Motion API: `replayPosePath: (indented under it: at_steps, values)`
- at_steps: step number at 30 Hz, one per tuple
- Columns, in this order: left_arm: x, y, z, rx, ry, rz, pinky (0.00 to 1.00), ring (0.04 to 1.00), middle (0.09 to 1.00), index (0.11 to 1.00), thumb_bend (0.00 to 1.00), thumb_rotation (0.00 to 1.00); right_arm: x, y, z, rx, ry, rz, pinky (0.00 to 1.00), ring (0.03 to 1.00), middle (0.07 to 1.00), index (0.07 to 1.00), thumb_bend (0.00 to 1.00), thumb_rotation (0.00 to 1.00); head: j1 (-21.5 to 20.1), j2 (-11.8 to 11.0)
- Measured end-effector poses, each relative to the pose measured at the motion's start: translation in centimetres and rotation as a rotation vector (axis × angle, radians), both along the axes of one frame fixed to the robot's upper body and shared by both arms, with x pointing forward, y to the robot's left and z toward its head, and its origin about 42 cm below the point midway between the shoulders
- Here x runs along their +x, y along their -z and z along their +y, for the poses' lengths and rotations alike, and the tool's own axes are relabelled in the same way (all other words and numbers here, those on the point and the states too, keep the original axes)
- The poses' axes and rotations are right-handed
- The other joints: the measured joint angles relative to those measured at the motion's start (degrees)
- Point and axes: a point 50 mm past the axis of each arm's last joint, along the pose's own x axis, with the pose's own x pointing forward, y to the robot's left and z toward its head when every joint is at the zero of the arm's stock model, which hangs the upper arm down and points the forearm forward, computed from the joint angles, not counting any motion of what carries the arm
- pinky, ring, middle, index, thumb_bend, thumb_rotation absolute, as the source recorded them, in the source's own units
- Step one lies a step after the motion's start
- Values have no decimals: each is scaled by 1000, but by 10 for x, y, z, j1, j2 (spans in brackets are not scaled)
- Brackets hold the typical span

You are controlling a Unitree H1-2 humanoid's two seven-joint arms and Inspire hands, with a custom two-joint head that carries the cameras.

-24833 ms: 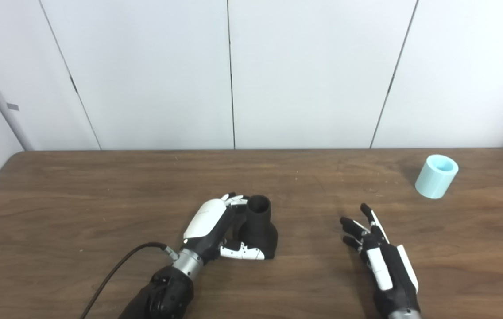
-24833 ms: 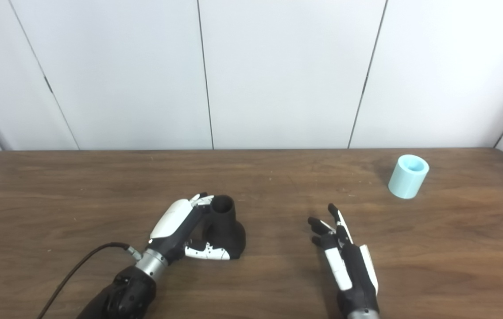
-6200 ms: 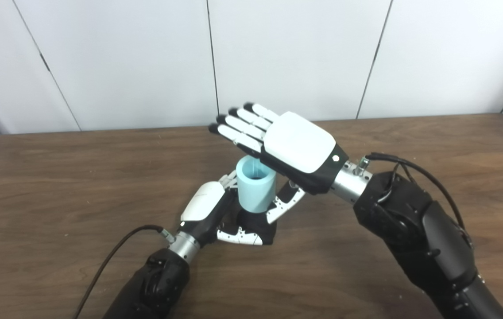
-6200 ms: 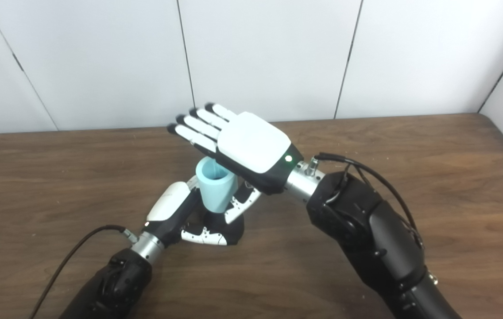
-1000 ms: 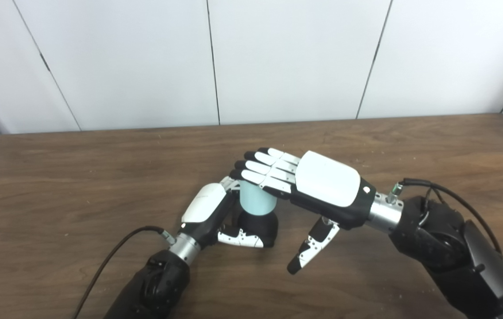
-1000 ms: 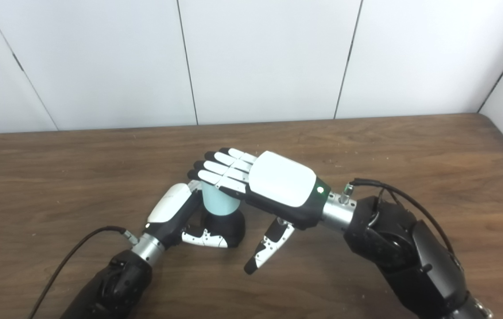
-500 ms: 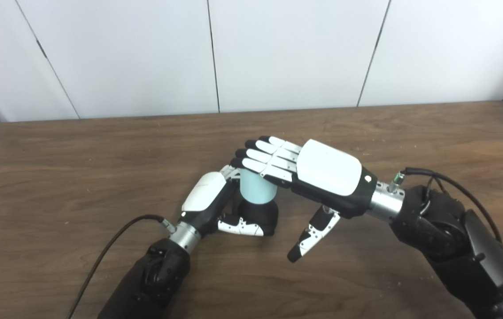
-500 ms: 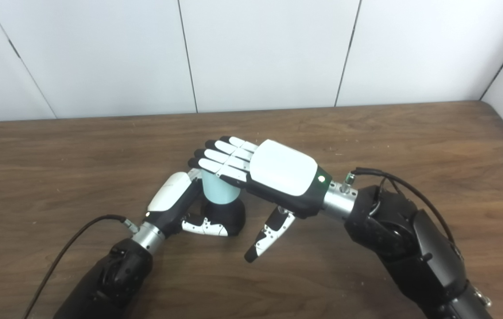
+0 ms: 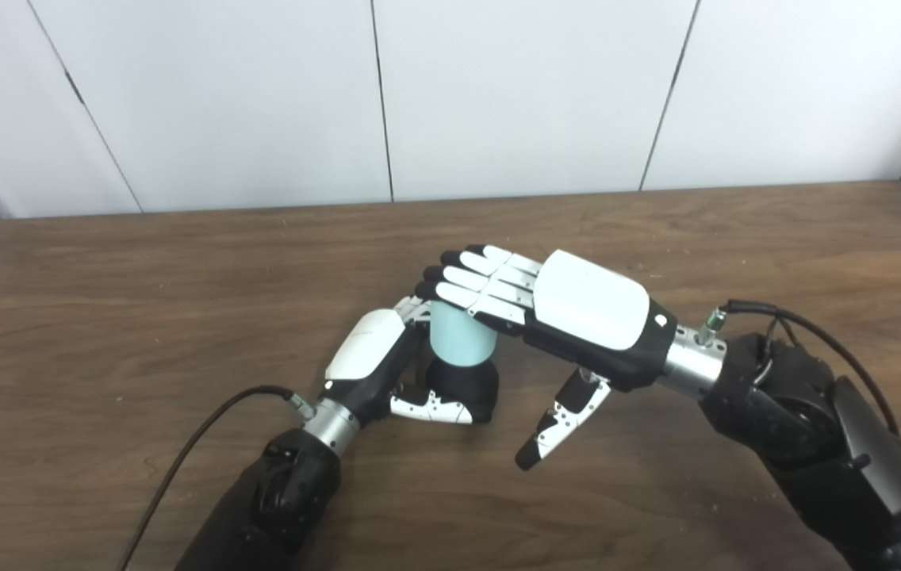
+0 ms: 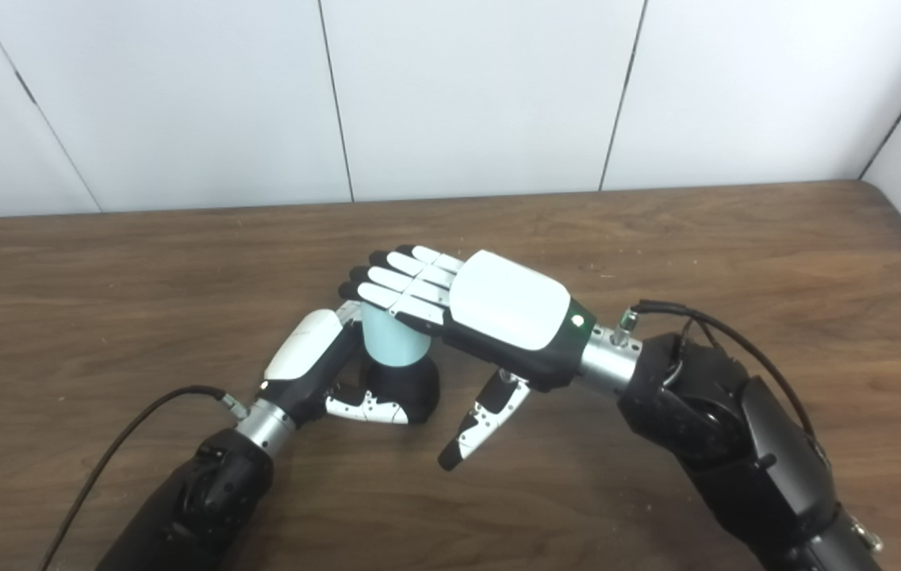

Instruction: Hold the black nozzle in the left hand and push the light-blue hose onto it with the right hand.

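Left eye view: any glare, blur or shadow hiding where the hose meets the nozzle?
Left eye view: sharp and evenly lit, no glare; the right hand lies flat over the light-blue hose, hiding its top. Right eye view: the hose's lower edge on the black nozzle shows, dark but unblurred; left hand wraps the nozzle.

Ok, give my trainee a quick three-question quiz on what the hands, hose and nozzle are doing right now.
1. True or false: the light-blue hose lies on its side on the table.
2. What holds the black nozzle? A) left hand B) right hand C) nothing
3. Fill in: the right hand rests flat, fingers extended, on the hose's ____ end.

Key
1. False: it stands upright on the nozzle.
2. A: the left hand wraps the nozzle's base.
3. Top.
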Motion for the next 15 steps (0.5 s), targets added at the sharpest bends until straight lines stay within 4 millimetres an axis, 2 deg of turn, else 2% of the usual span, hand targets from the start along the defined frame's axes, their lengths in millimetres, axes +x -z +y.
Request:
replayPosePath:
  at_steps: [15]
  values:
    - [-1,1,3,4,-16,6,1000,1000,910,408,742,518,7,-3,7,-13,-1,2,963,985,1000,1000,808,447,1,3]
